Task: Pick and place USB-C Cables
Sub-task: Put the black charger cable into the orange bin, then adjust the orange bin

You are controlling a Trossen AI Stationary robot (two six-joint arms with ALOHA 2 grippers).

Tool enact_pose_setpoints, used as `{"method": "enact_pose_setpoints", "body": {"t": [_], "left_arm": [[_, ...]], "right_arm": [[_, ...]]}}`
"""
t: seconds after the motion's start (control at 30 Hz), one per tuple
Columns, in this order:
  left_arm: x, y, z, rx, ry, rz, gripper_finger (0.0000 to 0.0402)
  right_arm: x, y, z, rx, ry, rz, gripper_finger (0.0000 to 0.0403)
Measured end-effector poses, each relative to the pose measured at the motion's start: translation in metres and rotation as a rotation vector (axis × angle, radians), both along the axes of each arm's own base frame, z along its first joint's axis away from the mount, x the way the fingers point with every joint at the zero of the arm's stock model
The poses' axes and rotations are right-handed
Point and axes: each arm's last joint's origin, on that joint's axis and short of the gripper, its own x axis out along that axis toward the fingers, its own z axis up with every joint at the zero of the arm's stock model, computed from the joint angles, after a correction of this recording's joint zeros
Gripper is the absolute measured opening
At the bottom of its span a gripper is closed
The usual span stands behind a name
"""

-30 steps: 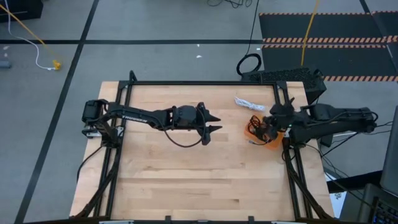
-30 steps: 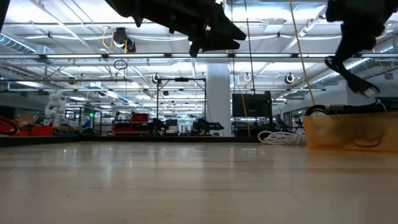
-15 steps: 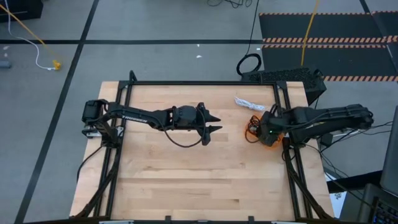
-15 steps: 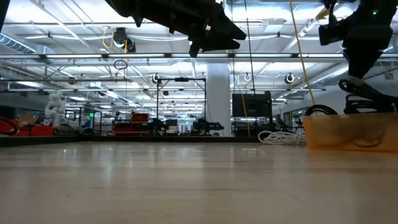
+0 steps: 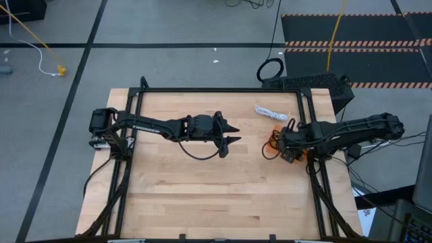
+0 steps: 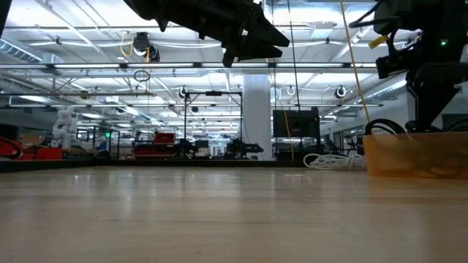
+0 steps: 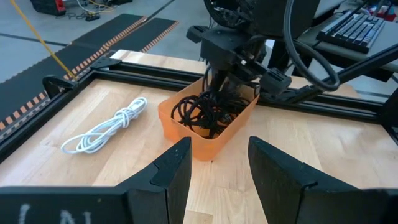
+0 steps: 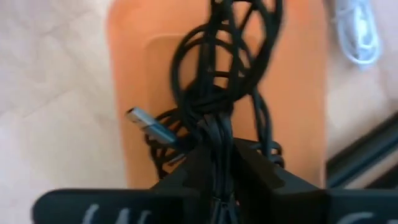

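Note:
An orange tray [image 7: 186, 134] near the table's right edge holds tangled black USB-C cables [image 7: 202, 112]. The white USB-C cable [image 7: 102, 129] lies coiled on the wood just beyond the tray, toward the far edge. My right gripper [image 7: 219, 87] reaches down into the tray and is starting to open on a black cable bundle [image 8: 217, 81], whose silver plug [image 8: 146, 122] sticks out sideways. My left gripper [image 7: 214, 171] hovers open above the table's middle [image 5: 229, 133], some way left of the tray [image 5: 283, 150]. My right gripper has several strands of a black cable bundle [image 8: 217, 134] between its two fingers, coming from above and pointing down into the tray. The strands run along the fingers. The bundle's loops [image 8: 214, 43] hang below and reach the tray's floor among the other cables.
A black frame rail [image 7: 130, 74] runs along the table's far and right edges, close behind the tray. Bare wood lies left of and nearer than the tray [image 5: 202, 189]. A keyboard [image 5: 304, 82] sits beyond the near right corner, and a black cable ring [image 5: 270, 69] beyond the far edge.
My right gripper has come down over the tray. The black cable bundle that hung from it above the tray's rim has sunk into the tray. The gripper has begun to open.

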Motion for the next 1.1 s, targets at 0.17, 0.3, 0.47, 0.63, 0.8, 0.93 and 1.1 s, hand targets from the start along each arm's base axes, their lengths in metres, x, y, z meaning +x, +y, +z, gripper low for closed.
{"method": "enact_pose_setpoints", "body": {"t": [0.17,0.3,0.47,0.63,0.8,0.93,1.1], "left_arm": [[0.000,0.000,0.000,0.000,0.000,0.000,0.0161],[0.000,0.000,0.000,-0.001,0.001,0.000,0.0161],[0.000,0.000,-0.001,-0.003,0.007,0.000,0.0161],[-0.001,0.000,-0.003,-0.004,0.031,0.001,0.0161],[-0.001,0.000,-0.003,-0.004,0.031,0.001,0.0161],[-0.001,0.000,-0.003,-0.004,0.031,0.000,0.0161],[-0.001,0.000,-0.003,-0.003,0.030,0.000,0.0161]], "right_arm": [[0.005,0.003,0.000,0.088,-0.046,0.018,0.0096],[0.011,0.005,0.001,0.152,-0.099,0.052,0.0127],[0.014,0.006,0.002,0.163,-0.128,0.088,0.0146],[0.012,0.003,0.002,0.124,-0.120,0.049,0.0145],[0.009,0.003,0.008,0.112,-0.117,0.046,0.0140],[0.009,0.003,0.018,0.108,-0.167,0.051,0.0139],[0.014,-0.002,0.033,-0.056,-0.271,0.017,0.0138]]}}
